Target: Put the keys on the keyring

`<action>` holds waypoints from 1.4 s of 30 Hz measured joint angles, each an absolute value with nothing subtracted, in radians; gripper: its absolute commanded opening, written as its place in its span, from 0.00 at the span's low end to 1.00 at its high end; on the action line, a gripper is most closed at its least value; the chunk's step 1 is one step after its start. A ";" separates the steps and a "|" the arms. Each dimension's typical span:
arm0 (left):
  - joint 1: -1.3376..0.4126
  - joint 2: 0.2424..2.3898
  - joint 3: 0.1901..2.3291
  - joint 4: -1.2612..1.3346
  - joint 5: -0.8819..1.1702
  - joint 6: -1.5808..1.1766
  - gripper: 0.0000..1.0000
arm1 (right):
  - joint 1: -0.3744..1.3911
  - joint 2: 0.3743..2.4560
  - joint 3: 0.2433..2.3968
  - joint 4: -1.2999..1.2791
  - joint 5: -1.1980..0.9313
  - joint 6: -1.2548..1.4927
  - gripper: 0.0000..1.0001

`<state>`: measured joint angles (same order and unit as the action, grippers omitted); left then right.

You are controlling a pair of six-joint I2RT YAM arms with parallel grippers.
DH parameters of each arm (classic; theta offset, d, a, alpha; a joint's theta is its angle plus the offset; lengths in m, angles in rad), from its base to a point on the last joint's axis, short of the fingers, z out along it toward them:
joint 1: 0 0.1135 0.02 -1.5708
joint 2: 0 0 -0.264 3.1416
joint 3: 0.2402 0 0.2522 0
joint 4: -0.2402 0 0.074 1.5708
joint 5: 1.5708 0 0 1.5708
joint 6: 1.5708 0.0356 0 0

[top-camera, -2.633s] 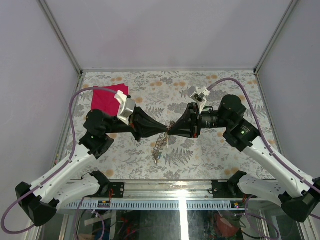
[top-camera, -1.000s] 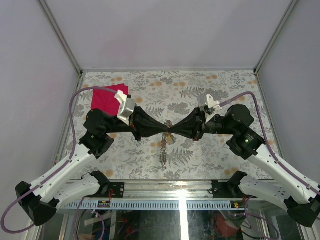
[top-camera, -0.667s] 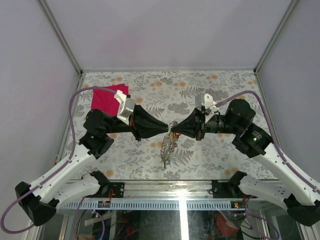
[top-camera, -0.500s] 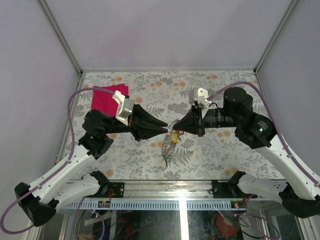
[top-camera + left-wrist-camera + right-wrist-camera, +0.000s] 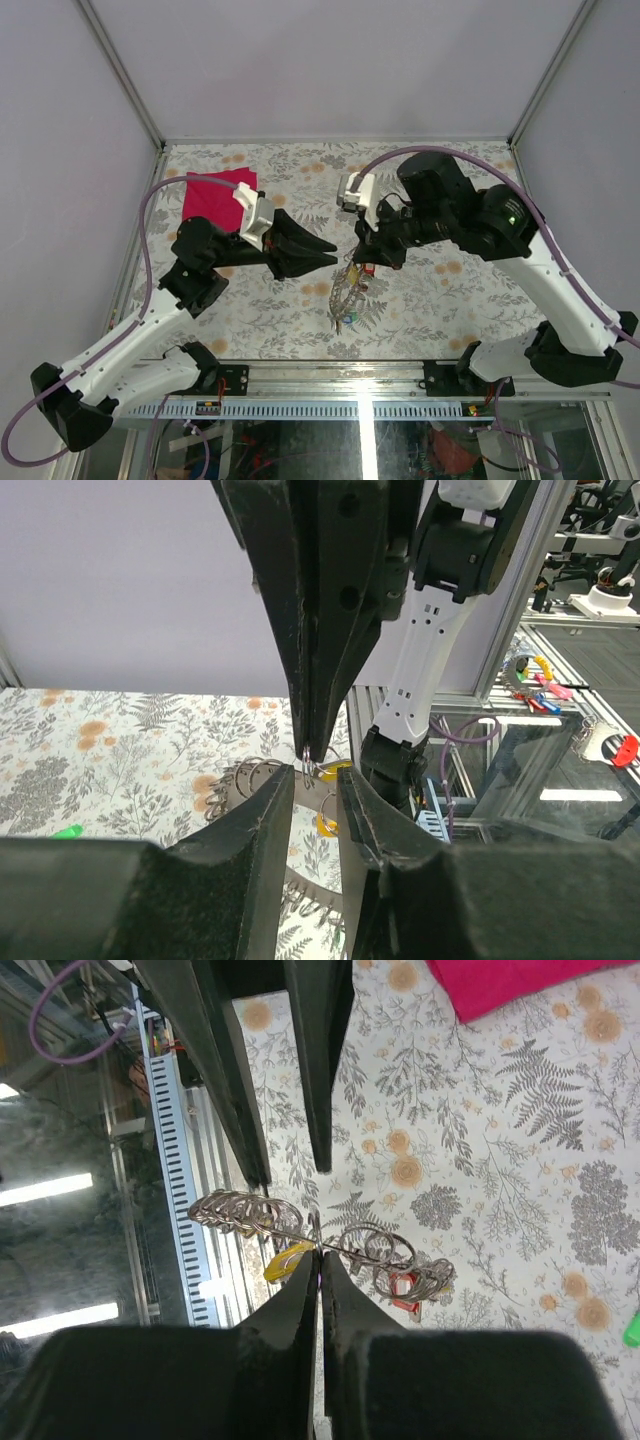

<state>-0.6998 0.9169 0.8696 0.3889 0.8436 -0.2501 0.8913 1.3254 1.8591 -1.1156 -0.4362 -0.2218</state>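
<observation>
Right wrist view: the right gripper (image 5: 318,1256) pinches the keyring (image 5: 232,1207), thin coiled silver wire. The left gripper (image 5: 315,780) gapes narrowly, empty, above a fern-printed tablecloth (image 5: 480,1160) between plain lilac walls (image 5: 320,60).

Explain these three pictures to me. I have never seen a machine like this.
This is a robot with two arms at the near edge of a table with a flowered cover. The wide picture looks down from above and behind the arms. The other two come from a small camera on each wrist, so each shows its own two fingers at the bottom. The right gripper is shut on the keyring, a bunch of wire loops hanging from it, with a yellow key and a red key among them. The left gripper faces it, open and holding nothing. A red cloth lies far left.
</observation>
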 measured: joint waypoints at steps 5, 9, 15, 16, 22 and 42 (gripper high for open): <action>-0.700 0.923 0.847 0.379 0.845 -0.237 0.26 | 0.976 1.417 1.994 -1.235 -0.310 -0.207 0.00; -0.700 0.934 0.839 0.364 0.851 -0.227 0.27 | 1.015 1.456 2.027 -1.298 -0.252 -0.195 0.00; -0.701 0.946 0.839 0.327 0.871 -0.193 0.29 | 1.031 1.477 2.047 -1.313 -0.217 -0.191 0.00; -0.701 0.949 0.839 0.316 0.876 -0.185 0.29 | 1.032 1.477 2.049 -1.315 -0.216 -0.191 0.00; -0.701 0.966 0.840 0.281 0.888 -0.162 0.30 | 1.037 1.481 2.054 -1.320 -0.202 -0.191 0.00; -0.712 0.977 0.849 0.276 0.893 -0.154 0.18 | 1.047 1.506 2.058 -1.319 -0.204 -0.202 0.00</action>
